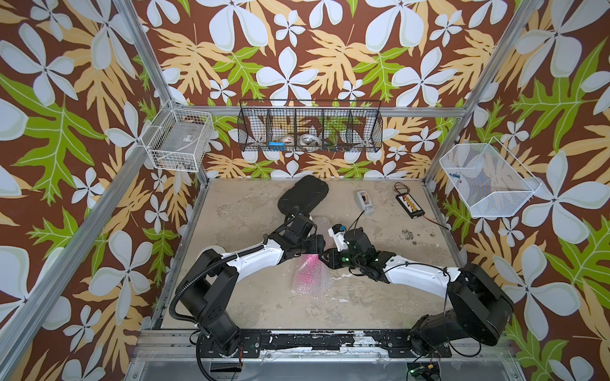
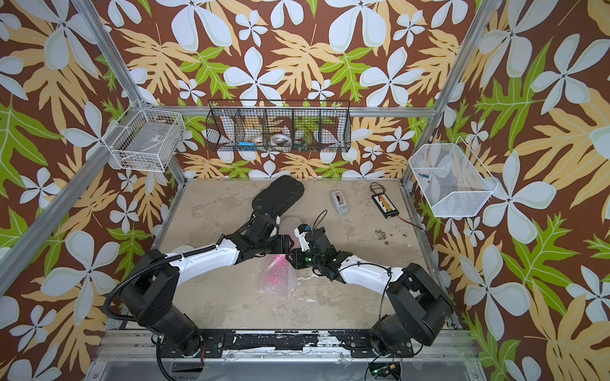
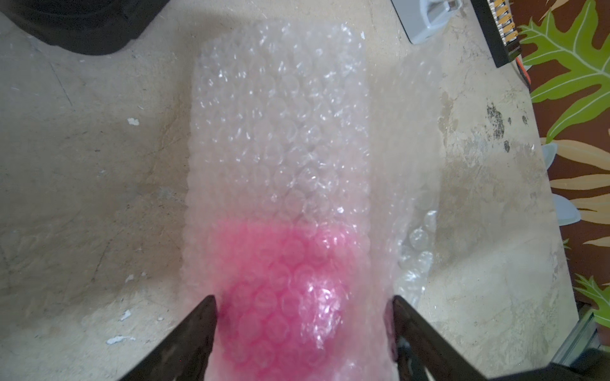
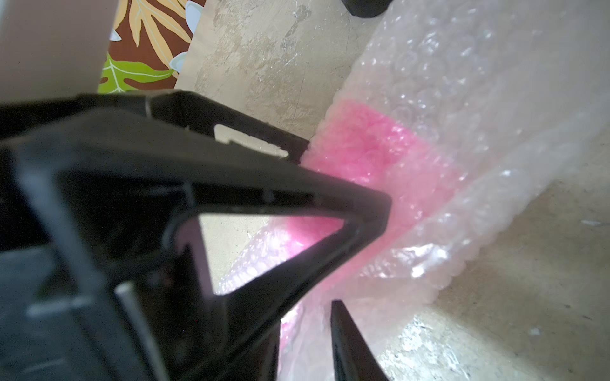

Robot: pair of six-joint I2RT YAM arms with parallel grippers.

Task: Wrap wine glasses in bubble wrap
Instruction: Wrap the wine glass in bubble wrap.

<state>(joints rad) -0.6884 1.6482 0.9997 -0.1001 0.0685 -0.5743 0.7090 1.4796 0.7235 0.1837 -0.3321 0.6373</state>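
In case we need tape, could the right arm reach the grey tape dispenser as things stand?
Probably yes: only bare table lies between the right hand and the tape dispenser, though it is at the bubble wrap.

overhead stereo pair facing down, wrist views close on bubble wrap

lab cell: aluminium frame, floral backdrop.

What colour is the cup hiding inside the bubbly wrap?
Bright pink. The goblet shows best through the bubble wrap in the left wrist view.
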